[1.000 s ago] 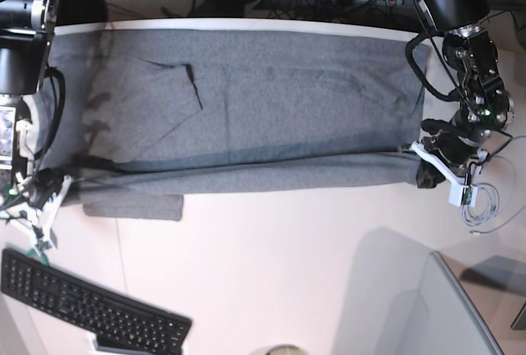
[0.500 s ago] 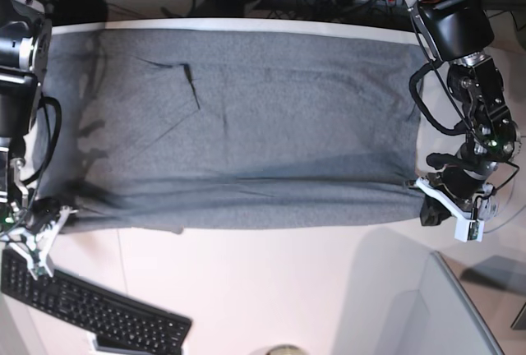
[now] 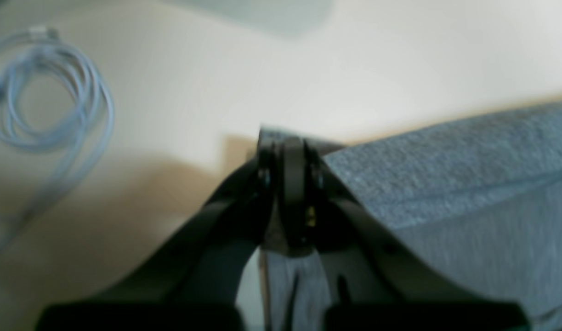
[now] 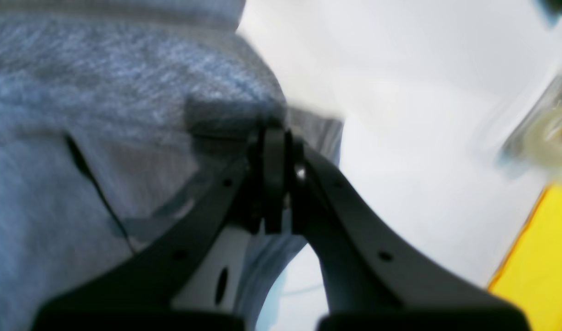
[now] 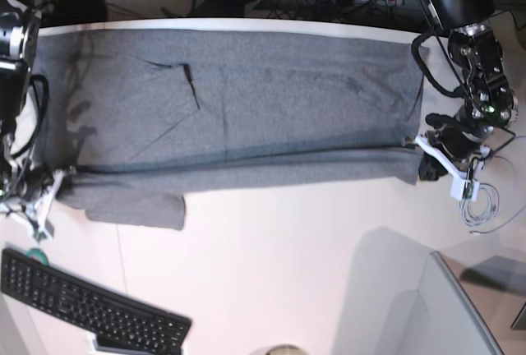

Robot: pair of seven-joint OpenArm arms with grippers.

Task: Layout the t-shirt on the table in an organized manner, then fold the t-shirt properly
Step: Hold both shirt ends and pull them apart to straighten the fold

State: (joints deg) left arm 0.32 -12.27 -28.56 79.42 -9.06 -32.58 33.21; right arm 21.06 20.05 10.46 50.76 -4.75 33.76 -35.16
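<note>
Both pincers, left pincer (image 3: 290,147) and right pincer (image 4: 274,138), each clamped on opposite t-shirt (image 5: 246,100) corners.

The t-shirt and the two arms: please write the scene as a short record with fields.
garment: t-shirt, grey, spread across the far part of the table
near edge: doubled over in a long fold
sleeve: sticks out at the near corner on the base view's left
left end effector: shut on the t-shirt's corner
right end effector: shut on the t-shirt's edge
other things: keyboard, coiled cable
</note>
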